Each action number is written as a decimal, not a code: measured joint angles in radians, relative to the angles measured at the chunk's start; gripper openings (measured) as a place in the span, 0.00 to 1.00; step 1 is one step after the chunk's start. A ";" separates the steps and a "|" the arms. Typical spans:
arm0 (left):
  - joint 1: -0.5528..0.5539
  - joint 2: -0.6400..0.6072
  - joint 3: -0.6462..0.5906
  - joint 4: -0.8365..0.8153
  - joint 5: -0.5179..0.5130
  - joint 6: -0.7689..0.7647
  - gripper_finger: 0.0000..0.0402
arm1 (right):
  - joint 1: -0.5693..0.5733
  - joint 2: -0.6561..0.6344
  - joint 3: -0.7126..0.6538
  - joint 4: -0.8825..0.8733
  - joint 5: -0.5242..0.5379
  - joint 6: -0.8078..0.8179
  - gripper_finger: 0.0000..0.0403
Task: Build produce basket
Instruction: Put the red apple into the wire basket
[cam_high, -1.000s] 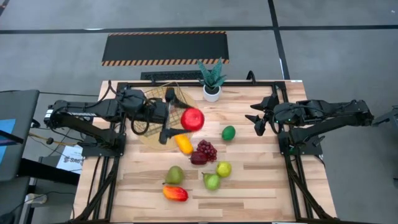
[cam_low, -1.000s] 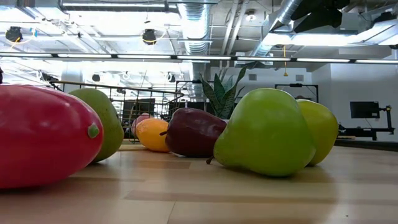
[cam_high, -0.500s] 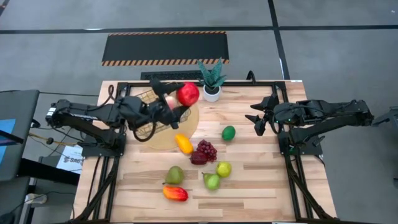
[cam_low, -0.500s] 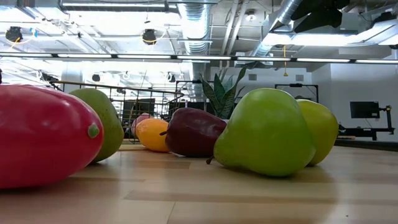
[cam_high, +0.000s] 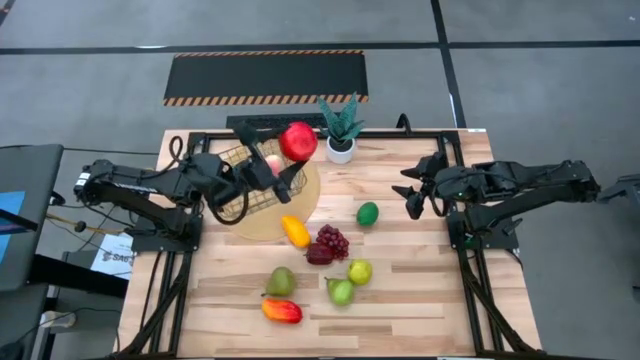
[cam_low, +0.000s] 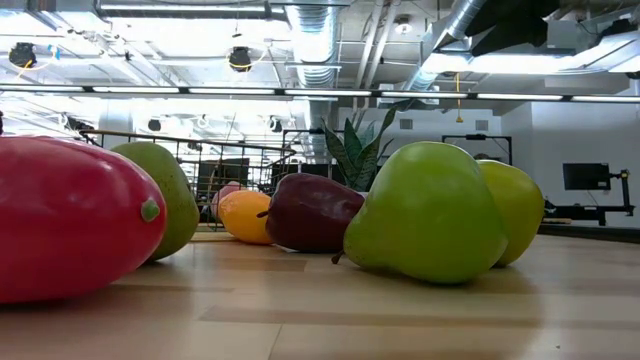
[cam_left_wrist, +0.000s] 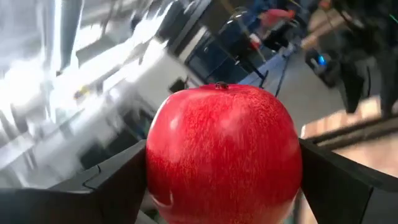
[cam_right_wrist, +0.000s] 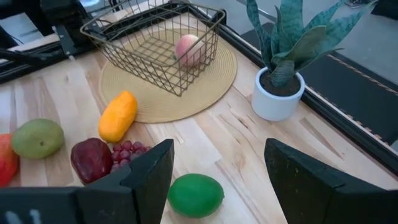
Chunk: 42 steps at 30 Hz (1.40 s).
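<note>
The left gripper (cam_high: 290, 160) pinches a glossy red toy apple (cam_high: 298, 142) between its dark fingers, raised over the gold wire-grid basket (cam_right_wrist: 158, 45) at the table's eleven o'clock; the basket stands on a round woven mat (cam_right_wrist: 205, 84) and holds a pink peach (cam_right_wrist: 189, 49). The right gripper (cam_high: 408, 195) waits at three o'clock, fingers spread, with a green lime (cam_high: 368, 213) at its nine o'clock and the other toy fruits toward six o'clock.

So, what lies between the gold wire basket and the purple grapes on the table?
The yellow-orange mango lies between the gold wire-grid basket and the purple grape bunch, as the high view shows.
</note>
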 joint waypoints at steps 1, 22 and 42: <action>0.000 0.000 0.000 0.011 -0.035 -0.089 0.85 | 0.000 0.002 0.000 -0.001 0.000 0.000 0.68; 0.019 -0.001 -0.001 -0.057 -0.115 -2.152 0.85 | 0.000 0.021 0.000 0.024 -0.002 -0.003 0.68; 0.061 -0.001 -0.001 0.095 1.102 -2.453 0.85 | 0.000 0.021 0.000 0.021 -0.003 -0.018 0.68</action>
